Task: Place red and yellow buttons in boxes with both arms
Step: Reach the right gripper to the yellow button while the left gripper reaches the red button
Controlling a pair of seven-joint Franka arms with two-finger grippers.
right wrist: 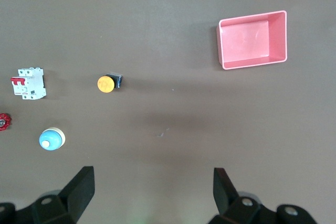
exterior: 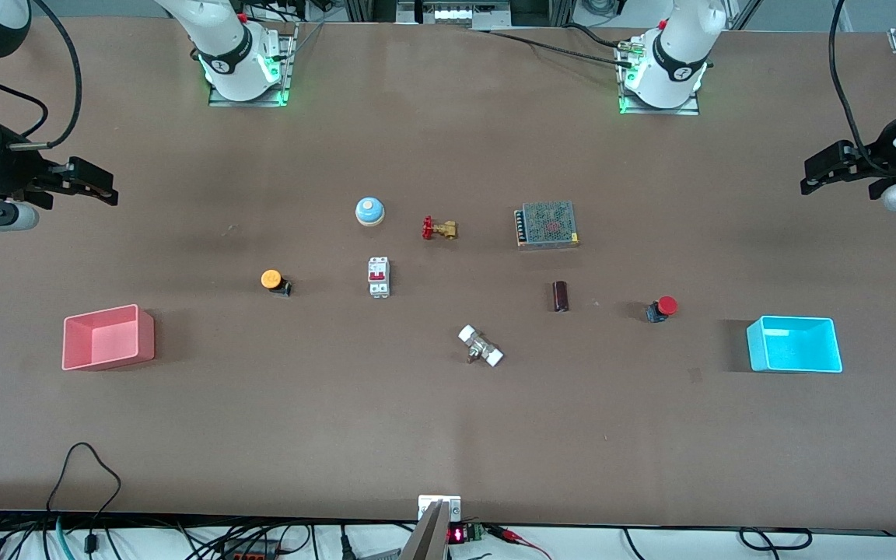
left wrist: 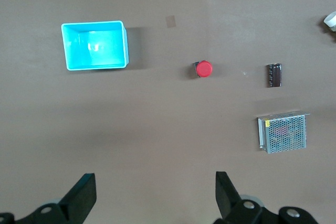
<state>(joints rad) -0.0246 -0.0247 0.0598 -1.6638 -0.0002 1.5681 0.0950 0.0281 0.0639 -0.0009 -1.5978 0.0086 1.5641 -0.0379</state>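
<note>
Both arms wait at the desk's ends; nothing is grasped. The left gripper (exterior: 813, 173) hangs over bare desk at the left arm's end, jaws spread wide, as the left wrist view confirms (left wrist: 152, 195). The right gripper (exterior: 102, 185) hangs over bare desk at the right arm's end, jaws equally wide (right wrist: 152, 192).

The red button (exterior: 662, 308) lies on the desk (exterior: 448, 435) near the cyan box (exterior: 795, 344), at about ten o'clock from it in the front view, clear of its wall. The yellow button (exterior: 274, 281) lies near the pink box (exterior: 107, 337), at roughly two o'clock from it, well apart from the white circuit breaker (exterior: 379, 277) beside it. Both boxes are empty.

Other items present: blue dome bell (exterior: 369, 211), brass valve (exterior: 439, 229), mesh-cased power supply (exterior: 547, 225), dark cylindrical capacitor (exterior: 561, 296), white-ended fitting (exterior: 481, 346). None obstructs either button.

Handling assessment: each button appears small, light and rigid, lying on its side with the cap off to one side of the black body. The round cap is likely smooth and may slip or roll; the squarer black body offers flatter faces and is the sounder place to grip. The jaws would need considerable narrowing. The boxes look light and could shift if struck, so release from above the opening is advisable.
</note>
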